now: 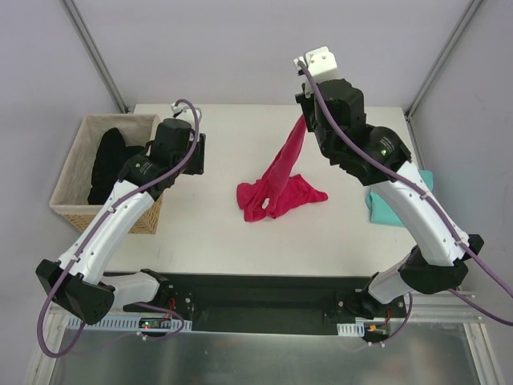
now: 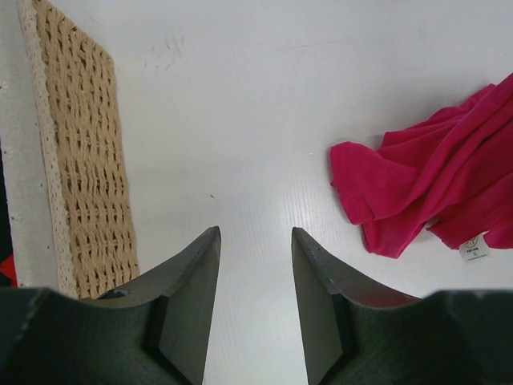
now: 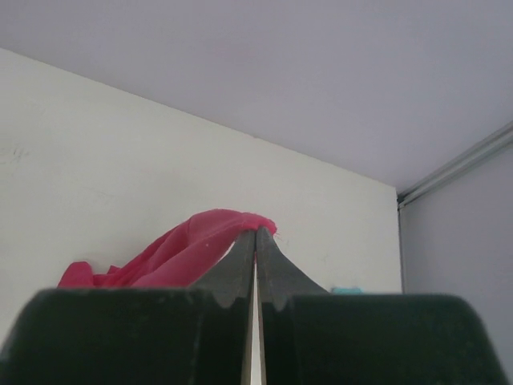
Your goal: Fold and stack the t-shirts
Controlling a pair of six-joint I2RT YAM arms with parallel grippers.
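At the left edge of the table (image 1: pixel 224 237) we find the basket (image 1: pixel 70 160), a garment (image 1: pixel 108 164) inside it; right of the basket, over bare tabletop, hangs the left gripper (image 2: pixel 255 233); further right, mid-table, lies the first t-shirt (image 1: pixel 276 194), one end rising toward the far side into the pinch of the right gripper (image 3: pixel 256 233) above it; the second t-shirt (image 1: pixel 389 210) lies at the right edge, partly beneath the right arm (image 1: pixel 421 204), well apart from the first.

White arms (image 1: pixel 120 212), black joints (image 1: pixel 76 290), purple cables (image 1: pixel 186 102), dark-grey left gripper (image 2: pixel 256 234).
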